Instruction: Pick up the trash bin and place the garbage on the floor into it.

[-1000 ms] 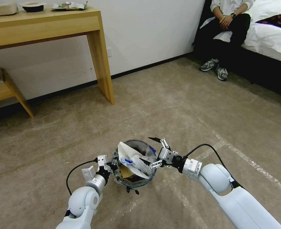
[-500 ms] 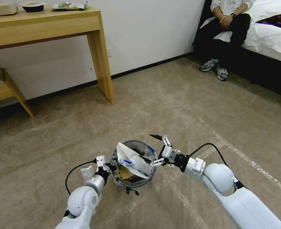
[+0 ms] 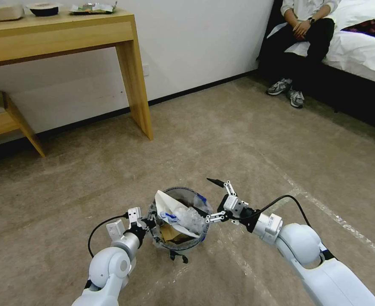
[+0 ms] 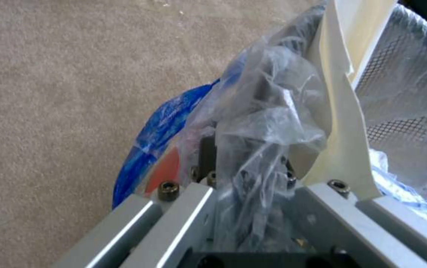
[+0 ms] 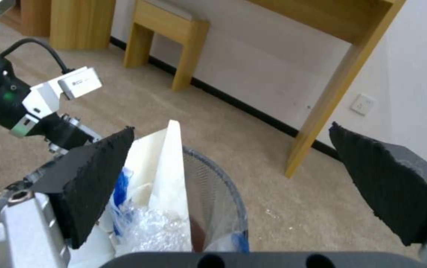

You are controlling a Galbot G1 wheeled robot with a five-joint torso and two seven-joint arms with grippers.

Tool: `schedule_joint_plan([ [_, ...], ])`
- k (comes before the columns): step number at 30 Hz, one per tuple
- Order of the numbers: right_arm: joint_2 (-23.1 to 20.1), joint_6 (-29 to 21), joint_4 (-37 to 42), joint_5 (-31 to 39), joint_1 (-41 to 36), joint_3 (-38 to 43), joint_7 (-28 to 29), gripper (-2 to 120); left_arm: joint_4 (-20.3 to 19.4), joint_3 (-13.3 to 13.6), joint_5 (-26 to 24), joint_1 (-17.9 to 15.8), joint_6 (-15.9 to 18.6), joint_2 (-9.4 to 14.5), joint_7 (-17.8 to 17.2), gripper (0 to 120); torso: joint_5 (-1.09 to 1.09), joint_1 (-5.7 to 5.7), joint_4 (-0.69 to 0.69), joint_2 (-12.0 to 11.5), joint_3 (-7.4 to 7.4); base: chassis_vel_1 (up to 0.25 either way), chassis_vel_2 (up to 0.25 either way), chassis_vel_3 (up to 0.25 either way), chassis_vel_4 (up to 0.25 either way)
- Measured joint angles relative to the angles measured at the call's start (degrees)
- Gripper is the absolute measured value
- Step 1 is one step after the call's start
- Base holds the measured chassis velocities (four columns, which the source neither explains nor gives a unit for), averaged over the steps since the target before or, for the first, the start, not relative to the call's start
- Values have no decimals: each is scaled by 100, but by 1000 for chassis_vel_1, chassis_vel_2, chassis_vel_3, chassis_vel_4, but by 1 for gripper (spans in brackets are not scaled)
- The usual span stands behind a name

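The trash bin (image 3: 179,221) is held off the floor (image 3: 246,140), stuffed with a white slipper (image 3: 167,203) and crinkled plastic; its blue marks are illegible. The left claw (image 3: 150,222) pinches the bin's near rim and liner. The right claw (image 3: 212,199) hangs wide open and empty just beside the bin's right edge.

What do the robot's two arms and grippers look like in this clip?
Both arms are glossy white with rounded joints, silver-grey wrist cuffs and a looping black cable each. The left gripper is black and silver with a small white camera box; the right gripper has silver linkages and black, wedge-shaped fingertips.
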Motion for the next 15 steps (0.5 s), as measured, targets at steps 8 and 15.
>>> schedule_joint_plan([
  [8,93,44,-69,-17,-59,35,-25,100,22,-17,-257,-100,97,47,-183,1,0,0,0,0,0,0,0,0,0],
  [15,83,46,-133,-16,17,24,-36,100,140,-43,-460,-178,108,34,-287,1,0,0,0,0,0,0,0,0,0],
])
